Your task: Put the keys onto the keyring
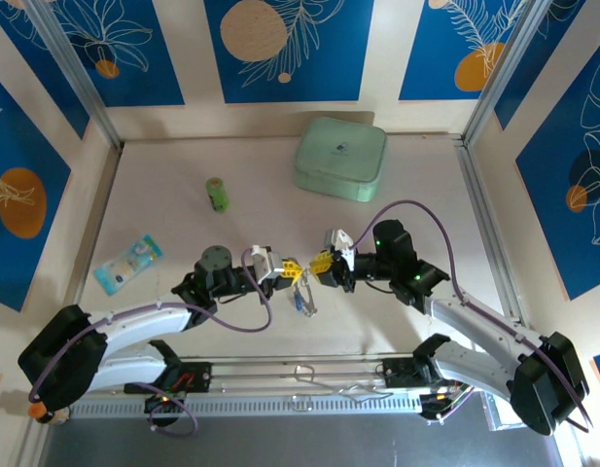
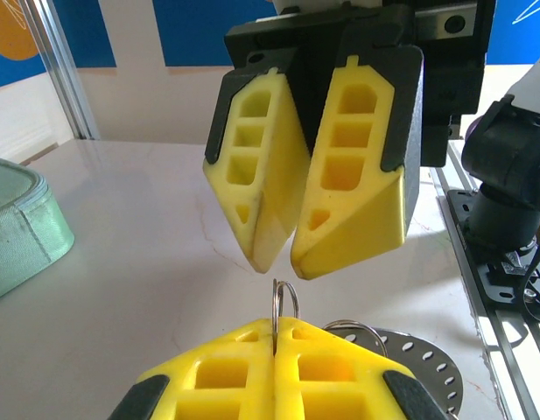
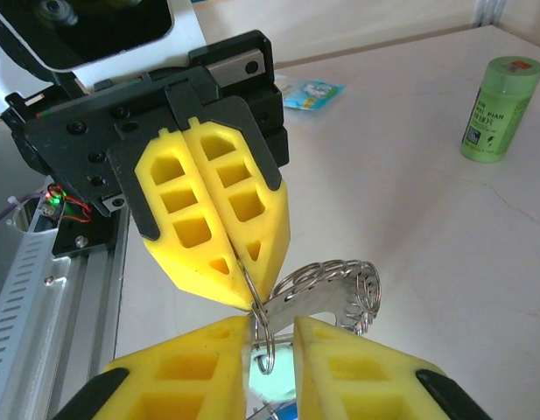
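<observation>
The keyring [image 3: 335, 289], a curved silvery plate edged with small wire loops, hangs in the air between my two grippers. My left gripper [image 2: 276, 331] is shut on one thin loop [image 2: 287, 302] of it. The same gripper [image 3: 249, 296] comes down from above in the right wrist view. My right gripper [image 3: 271, 331] faces it tip to tip, jaws apart, with a small loop [image 3: 264, 343] in the gap, touching neither pad. A silvery-blue key [image 3: 291, 385] dangles below, also seen in the top view [image 1: 301, 300]. From the left wrist, the right gripper [image 2: 285, 261] stands just beyond the loop.
A green cylinder [image 1: 217, 193] stands at the back left and a mint-green case [image 1: 340, 158] at the back centre. A blue packet [image 1: 127, 263] lies at the left. The metal rail [image 1: 309, 375] runs along the near edge under the grippers.
</observation>
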`<state>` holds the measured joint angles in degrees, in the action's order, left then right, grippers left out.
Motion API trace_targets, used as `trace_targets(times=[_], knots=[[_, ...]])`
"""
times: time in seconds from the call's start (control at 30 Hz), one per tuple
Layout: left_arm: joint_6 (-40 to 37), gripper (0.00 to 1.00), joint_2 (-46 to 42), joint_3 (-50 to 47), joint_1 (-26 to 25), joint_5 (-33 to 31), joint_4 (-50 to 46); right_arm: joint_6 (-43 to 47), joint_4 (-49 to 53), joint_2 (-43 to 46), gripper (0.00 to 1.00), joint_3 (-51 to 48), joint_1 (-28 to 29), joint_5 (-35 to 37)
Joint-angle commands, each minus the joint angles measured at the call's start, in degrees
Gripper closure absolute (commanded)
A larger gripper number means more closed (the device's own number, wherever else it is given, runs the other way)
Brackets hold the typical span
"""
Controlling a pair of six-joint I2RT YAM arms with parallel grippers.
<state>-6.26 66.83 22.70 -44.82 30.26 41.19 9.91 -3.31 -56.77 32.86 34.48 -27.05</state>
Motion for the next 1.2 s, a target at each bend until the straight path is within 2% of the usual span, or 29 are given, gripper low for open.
trace_targets(times=[0.0,0.27,0.5,0.73,0.8,0.97,1.07,1.17], knots=[[0.48,1.0,-1.26,0.15,-0.33,1.58,3.99,0.2,1.18,-0.62,0.78,0.13,-0.29,-0.99],[0.47,1.0,-1.44,0.32,-0.35,1.9,3.99,0.56,2.93,-2.12,0.84,1.39,-0.38,-3.53],[0.83,1.0,-2.48,0.33,-0.35,2.57,3.63,0.29,2.53,-2.02,1.0,1.22,-0.55,-3.63],[2.57,1.0,-2.71,0.9,-0.38,5.61,6.0,-1.15,1.06,-5.39,1.0,0.14,-0.38,-3.41],[2.42,1.0,-2.83,1.03,-0.38,5.5,5.57,-1.66,0.59,-5.04,0.97,0.03,-0.2,-3.71],[1.56,1.0,-3.2,0.73,-0.36,5.11,3.99,-1.38,-2.81,-0.08,0.78,-1.66,-0.38,-4.77],[1.79,1.0,-2.81,0.53,-0.39,5.18,4.54,-0.44,-3.68,1.13,0.73,-2.07,-0.14,-6.44],[2.41,1.0,-2.34,0.5,-0.4,5.17,5.78,-0.28,-4.03,-0.09,0.72,-1.85,0.48,-7.14]])
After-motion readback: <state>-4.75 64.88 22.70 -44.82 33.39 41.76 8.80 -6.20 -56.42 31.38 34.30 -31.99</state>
